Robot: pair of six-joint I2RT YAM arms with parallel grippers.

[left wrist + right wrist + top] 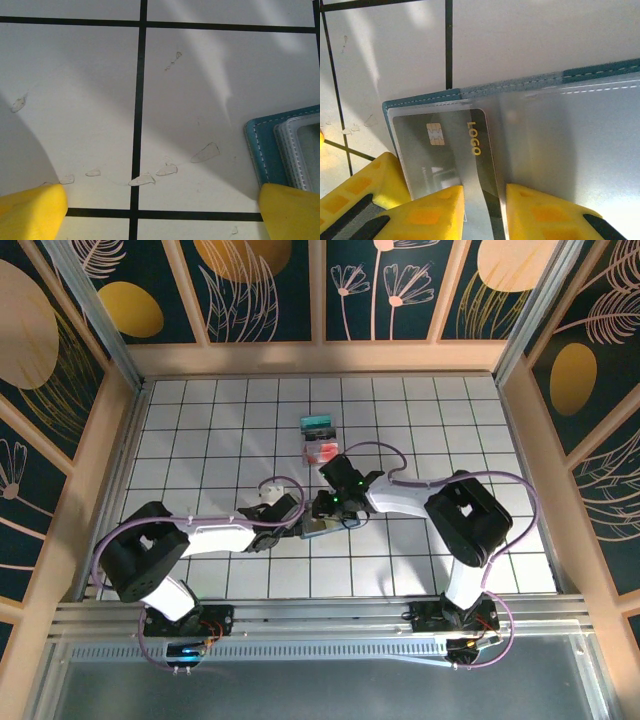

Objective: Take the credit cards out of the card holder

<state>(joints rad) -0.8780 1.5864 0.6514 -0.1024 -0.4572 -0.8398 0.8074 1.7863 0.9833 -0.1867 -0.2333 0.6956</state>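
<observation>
- We find the left pincer (160, 220) spread wide, one yellow finger beside a corner of the flat slate-blue stitched card holder (262, 145) on the white gridded worktop (75, 100); we judge that it is placed to steady the holder
- The right pincer (485, 212) straddles the edge of a grey chip card (445, 145) in the clear sleeve; we cannot tell whether it is clamped
- The small flat teal card, a dark card and the whitish-pink card (321, 450) lie beyond the holder
- We read only "LOGO", in gold

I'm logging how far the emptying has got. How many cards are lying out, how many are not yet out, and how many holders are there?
Cards out on the table: 3, the teal card, the dark card and the whitish-pink card
Cards not yet out: 1, the grey card
Holders: 1, the card holder
Total: 5
</observation>
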